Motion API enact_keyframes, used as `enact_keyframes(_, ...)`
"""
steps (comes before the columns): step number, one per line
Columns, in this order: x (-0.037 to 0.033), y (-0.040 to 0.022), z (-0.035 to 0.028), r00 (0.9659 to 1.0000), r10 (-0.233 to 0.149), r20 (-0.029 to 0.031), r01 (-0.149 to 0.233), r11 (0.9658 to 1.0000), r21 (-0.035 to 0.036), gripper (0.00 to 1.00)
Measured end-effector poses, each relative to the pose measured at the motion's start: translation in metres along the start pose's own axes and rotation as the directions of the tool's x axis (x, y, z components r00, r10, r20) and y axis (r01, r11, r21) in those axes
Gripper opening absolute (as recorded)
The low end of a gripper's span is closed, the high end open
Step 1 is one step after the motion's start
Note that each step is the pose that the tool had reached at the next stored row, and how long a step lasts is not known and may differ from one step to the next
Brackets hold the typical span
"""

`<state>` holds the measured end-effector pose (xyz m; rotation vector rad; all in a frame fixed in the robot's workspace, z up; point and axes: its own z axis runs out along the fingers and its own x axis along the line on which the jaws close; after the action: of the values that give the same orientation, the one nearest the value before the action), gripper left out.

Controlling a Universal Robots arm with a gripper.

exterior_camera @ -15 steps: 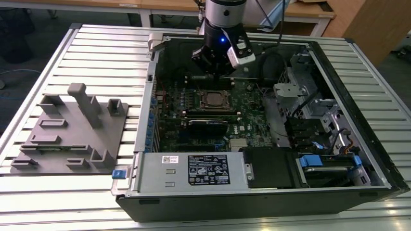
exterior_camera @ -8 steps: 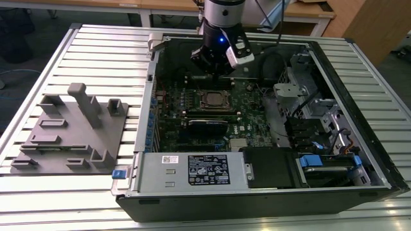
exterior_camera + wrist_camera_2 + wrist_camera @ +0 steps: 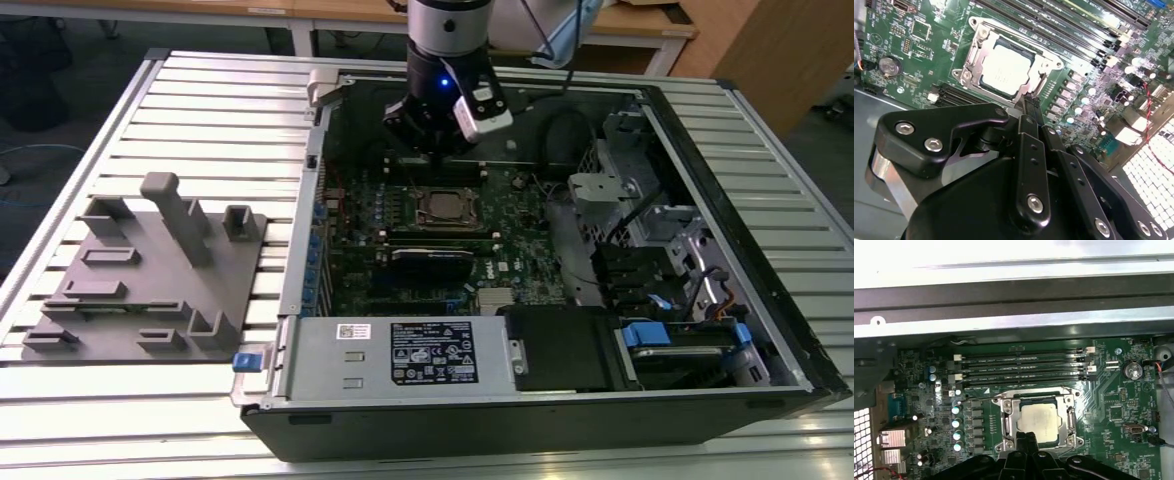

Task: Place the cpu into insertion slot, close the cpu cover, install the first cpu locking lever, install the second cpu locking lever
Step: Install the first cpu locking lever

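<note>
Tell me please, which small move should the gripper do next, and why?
Probably ease the shut gripper down onto the lever at the socket's edge: the cpu sits in the insertion slot, the cpu cover lies flat over it.

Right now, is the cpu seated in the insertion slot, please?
In: the cpu lies flat within the insertion slot in the second wrist view.

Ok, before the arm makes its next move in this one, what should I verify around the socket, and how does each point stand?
1. cpu lying flat in the insertion slot: ok.
2. cpu cover down around the cpu: ok.
3. Both locking levers latched: cannot tell.
4. gripper with fingers shut and nothing carried: ok.
5. Gripper close by the insertion slot's edge in both wrist views: ok.
</note>
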<state>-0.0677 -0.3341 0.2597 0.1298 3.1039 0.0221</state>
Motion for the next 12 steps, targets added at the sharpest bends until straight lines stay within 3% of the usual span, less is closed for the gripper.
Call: enact_keyframes(12, 0.0000, 0.0001, -0.0082, 1.0000, 0.000, 0.0004, 0.000, 1.0000, -0.0002, 0.10)
